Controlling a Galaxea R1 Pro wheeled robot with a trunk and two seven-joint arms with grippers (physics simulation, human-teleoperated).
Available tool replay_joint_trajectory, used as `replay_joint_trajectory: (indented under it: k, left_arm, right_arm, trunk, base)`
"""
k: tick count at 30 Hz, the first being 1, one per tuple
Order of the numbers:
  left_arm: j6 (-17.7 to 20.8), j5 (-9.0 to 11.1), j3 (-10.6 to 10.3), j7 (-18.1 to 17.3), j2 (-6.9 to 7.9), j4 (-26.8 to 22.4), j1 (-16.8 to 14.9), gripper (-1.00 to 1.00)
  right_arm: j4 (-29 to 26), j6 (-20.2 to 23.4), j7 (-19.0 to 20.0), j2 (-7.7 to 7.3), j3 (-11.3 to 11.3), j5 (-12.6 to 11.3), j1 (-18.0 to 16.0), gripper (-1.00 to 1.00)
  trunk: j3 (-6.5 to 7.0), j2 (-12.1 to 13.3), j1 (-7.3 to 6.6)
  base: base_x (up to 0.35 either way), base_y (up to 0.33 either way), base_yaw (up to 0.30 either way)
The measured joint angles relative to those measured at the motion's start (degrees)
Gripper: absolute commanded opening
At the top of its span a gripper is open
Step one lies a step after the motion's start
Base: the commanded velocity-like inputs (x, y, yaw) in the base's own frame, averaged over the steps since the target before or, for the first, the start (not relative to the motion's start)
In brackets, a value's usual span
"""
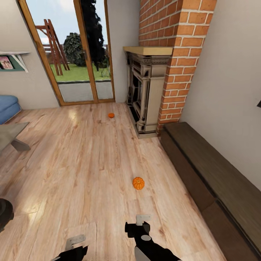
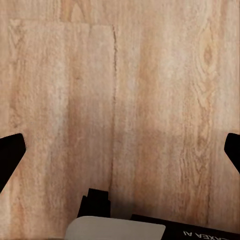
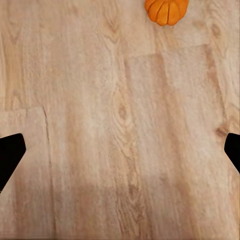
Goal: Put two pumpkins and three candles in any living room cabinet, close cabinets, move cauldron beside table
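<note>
Brick fireplace (image 1: pixel 152 83), glass patio door (image 1: pixel 72 50), blue sofa (image 1: pixel 8 107), perhaps grey table (image 1: pixel 11 136)

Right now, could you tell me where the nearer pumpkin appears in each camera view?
Head view: nearer pumpkin on the floor, lower centre, ahead of the right gripper.
Right wrist view: at the frame's edge, partly cut off.
Left wrist view: not in it.
Shared landmark: the wood floor.
</note>
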Motion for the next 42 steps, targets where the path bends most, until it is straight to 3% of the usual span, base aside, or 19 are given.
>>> replay_joint_trajectory:
  k: [16, 31, 42]
  left_arm:
    - [0.0, 0.0, 0.0, -0.1, 0.0, 0.0, 0.0, 1.0]
    - [0.0, 0.0, 0.0, -0.3, 0.0, 0.0, 0.0, 1.0]
    - [0.1, 0.0, 0.0, -0.6, 0.0, 0.0, 0.0, 1.0]
  right_arm:
    - [-0.1, 0.0, 0.0, 0.0, 0.5, 0.0, 0.0, 1.0]
    - [-0.1, -0.9, 0.0, 0.0, 0.8, 0.0, 0.0, 1.0]
    - [-0.1, -0.9, 0.0, 0.0, 0.7, 0.0, 0.0, 1.0]
  trunk:
    - [0.0, 0.0, -0.03]
    - [0.0, 0.0, -0.03]
    - [-0.07, 0.0, -0.02]
  base:
    - [0.141, 0.094, 0.276]
    - [0.318, 0.036, 0.018]
    - [0.233, 0.254, -0.002]
